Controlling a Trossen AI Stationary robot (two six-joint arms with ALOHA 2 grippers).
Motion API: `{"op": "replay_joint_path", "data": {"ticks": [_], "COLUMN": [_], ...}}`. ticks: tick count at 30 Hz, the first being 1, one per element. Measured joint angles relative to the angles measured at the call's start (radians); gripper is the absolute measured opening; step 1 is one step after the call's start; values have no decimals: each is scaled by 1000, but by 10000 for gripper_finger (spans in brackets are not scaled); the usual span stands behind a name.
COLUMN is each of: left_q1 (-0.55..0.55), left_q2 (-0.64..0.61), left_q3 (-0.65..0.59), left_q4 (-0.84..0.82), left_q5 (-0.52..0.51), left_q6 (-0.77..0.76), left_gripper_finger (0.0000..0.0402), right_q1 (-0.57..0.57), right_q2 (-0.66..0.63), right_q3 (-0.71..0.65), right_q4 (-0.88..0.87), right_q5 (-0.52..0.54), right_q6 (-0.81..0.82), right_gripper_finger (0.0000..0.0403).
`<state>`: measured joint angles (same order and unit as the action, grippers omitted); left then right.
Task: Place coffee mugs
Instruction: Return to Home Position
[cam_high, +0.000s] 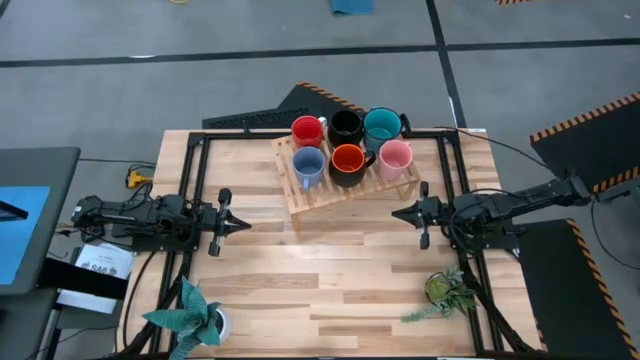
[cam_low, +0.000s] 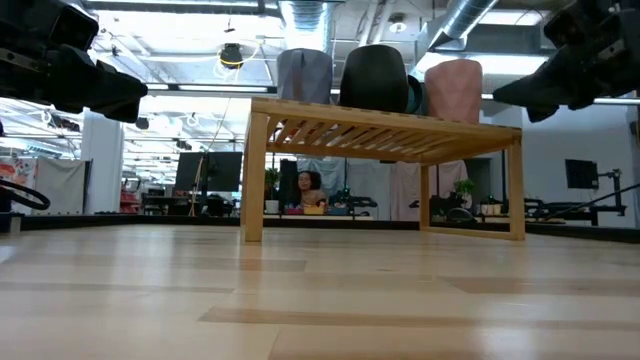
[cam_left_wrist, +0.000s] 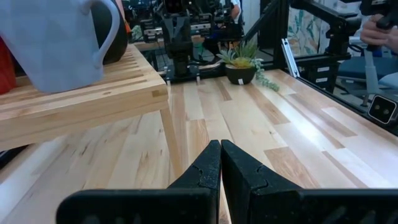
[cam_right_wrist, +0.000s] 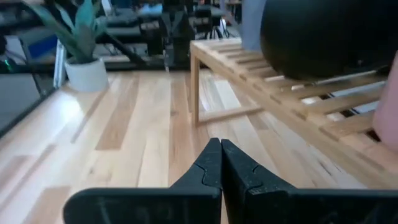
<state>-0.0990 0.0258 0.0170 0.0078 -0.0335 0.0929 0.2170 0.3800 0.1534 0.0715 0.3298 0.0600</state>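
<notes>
Six coffee mugs (cam_high: 347, 160) stood on the wooden shelf (cam_high: 300, 197): red mug (cam_high: 307, 131), black mug (cam_high: 345, 125) and teal mug (cam_high: 381, 127) in its back row; light blue mug (cam_high: 307, 166), orange-red mug (cam_high: 347, 158) and pink mug (cam_high: 395, 158) in front; placing looked finished, with only your arms' retreat left; your left gripper (cam_high: 238, 226) and right gripper (cam_high: 398, 212) hung either side of the shelf, fingers pressed together, holding nothing; from table height, the shelf's front mugs hid most of those behind.

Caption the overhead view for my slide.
Six mugs on the wooden shelf; left end effector and right end effector shut near its front corners.
</notes>
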Motion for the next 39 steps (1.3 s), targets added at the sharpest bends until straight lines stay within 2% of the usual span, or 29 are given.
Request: {"op": "replay_joint_path", "data": {"ticks": [6, 8, 12, 17, 20, 24, 31, 39], "left_q1": [0, 0, 0, 0, 0, 0, 0, 0], "left_q2": [0, 0, 0, 0, 0, 0, 0, 0], "left_q3": [0, 0, 0, 1, 1, 1, 1, 1], "left_q4": [0, 0, 0, 0, 0, 0, 0, 0], "left_q5": [0, 0, 0, 0, 0, 0, 0, 0], "left_q6": [0, 0, 0, 0, 0, 0, 0, 0], "left_gripper_finger": [0, 0, 0, 0, 0, 0, 0, 0], "right_q1": [52, 51, 33, -21, -50, -67, -82, -82], "right_q2": [-119, -161, -257, -381, -376, -358, -350, -326], "right_q3": [-6, -51, -141, -141, -136, -136, -137, -139], "right_q4": [-5, 47, 90, -1, -30, -46, -51, -60], "right_q5": [11, 11, 9, -63, -89, -175, -183, -224], "right_q6": [-42, -55, -87, -79, -59, -66, -248, -252], "right_gripper_finger": [19, 19, 19, 19, 19, 19, 20, 36]}}
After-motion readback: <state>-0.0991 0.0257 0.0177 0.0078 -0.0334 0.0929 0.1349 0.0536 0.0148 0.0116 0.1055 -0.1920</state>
